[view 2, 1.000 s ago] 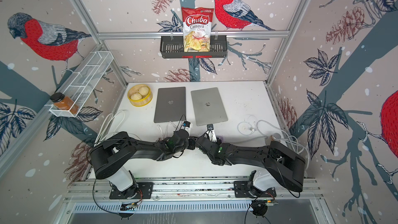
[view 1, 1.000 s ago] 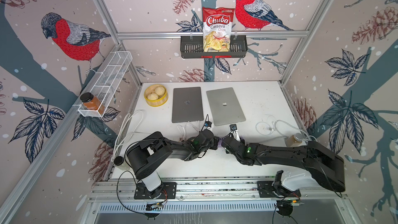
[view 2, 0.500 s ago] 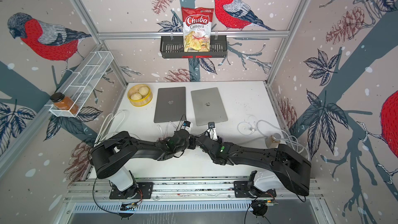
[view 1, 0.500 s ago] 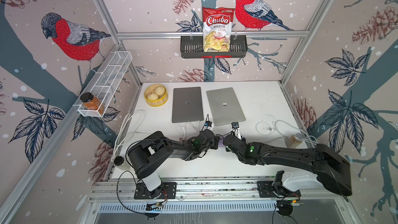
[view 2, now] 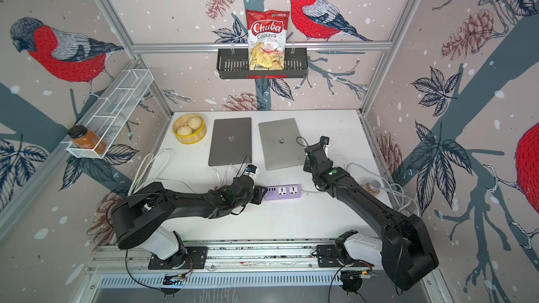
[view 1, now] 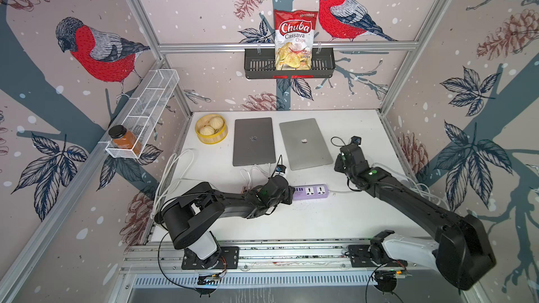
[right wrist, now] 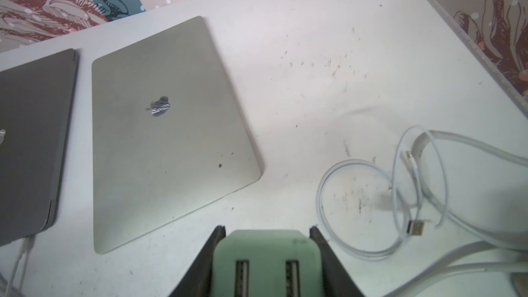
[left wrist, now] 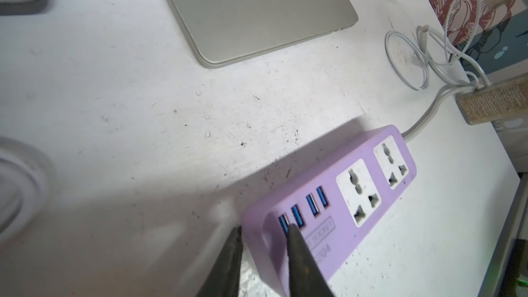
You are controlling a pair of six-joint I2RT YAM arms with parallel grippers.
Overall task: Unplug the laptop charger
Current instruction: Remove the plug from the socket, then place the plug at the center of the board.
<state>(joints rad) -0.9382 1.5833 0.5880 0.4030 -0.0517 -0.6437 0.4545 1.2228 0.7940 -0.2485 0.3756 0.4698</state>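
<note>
— What does that bag up in the black basket (view 1: 256, 65) say?
— The chips bag (view 1: 294, 42) says "Chuba Cassava Chips". And the purple power strip (left wrist: 343, 201) has small letters by its blue slots. I can read "SOCKET", but the rest is too blurry.
— Where is the charger?
— The green charger (right wrist: 265, 255) sits right between the jaws of the right gripper (right wrist: 266, 227). They squeeze it from both sides, and two grey bars show on its face (it is a chunky little block).
— Is it near the strip?
— No, well apart. That gripper is just beside the right edge of the silver laptop (right wrist: 171, 138), which has an apple mark on its lid.
— And the other one?
— The left gripper (left wrist: 263, 227) pinches the end of the strip. One finger lies on top at the blue slots, and the other is against the end.
— Is there room to move?
— Yes. The white table (view 1: 335, 222) is bare between the strip and the front rail. Loops of white cable (right wrist: 319, 198) lie by the right wall. The grey laptop (view 1: 253, 141) lies left of the silver one.
</note>
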